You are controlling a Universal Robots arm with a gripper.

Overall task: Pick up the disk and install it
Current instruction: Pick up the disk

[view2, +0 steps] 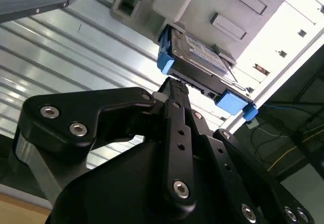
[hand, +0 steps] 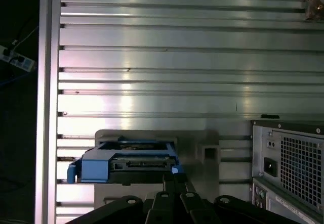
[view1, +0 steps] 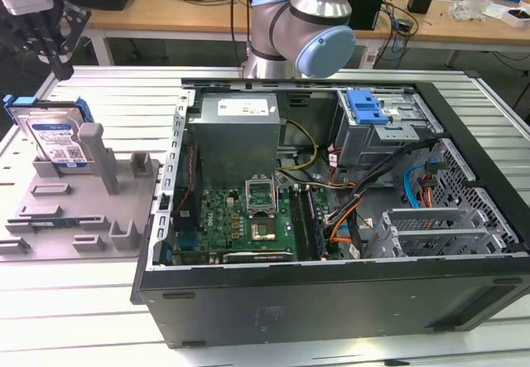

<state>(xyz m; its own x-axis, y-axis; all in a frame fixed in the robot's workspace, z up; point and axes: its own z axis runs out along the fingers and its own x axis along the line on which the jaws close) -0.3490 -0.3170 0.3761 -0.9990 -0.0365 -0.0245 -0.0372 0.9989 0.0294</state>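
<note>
The disk (view1: pixel 58 135) is a silver hard drive with a blue-and-white label and blue rails. It stands on edge in the grey holder (view1: pixel 91 210) at the exterior view's left. My gripper (view1: pixel 62 73) hangs just above and behind the disk's upper edge, apart from it, fingers shut on nothing. In both wrist views the black fingertips (view2: pixel 174 87) (hand: pixel 174 176) point at the disk (view2: pixel 200 54) (hand: pixel 126 158), whose blue rail ends stick out of the grey holder (view2: pixel 202 6) (hand: pixel 202 143).
An open computer case (view1: pixel 331 292) lies on the slatted aluminium table (view1: pixel 124 85), right of the holder. It holds a motherboard (view1: pixel 248 218), a power supply (view1: pixel 236 127) and a drive bay with a blue latch tab (view1: pixel 367 106). The arm's base (view1: pixel 298 27) stands behind it.
</note>
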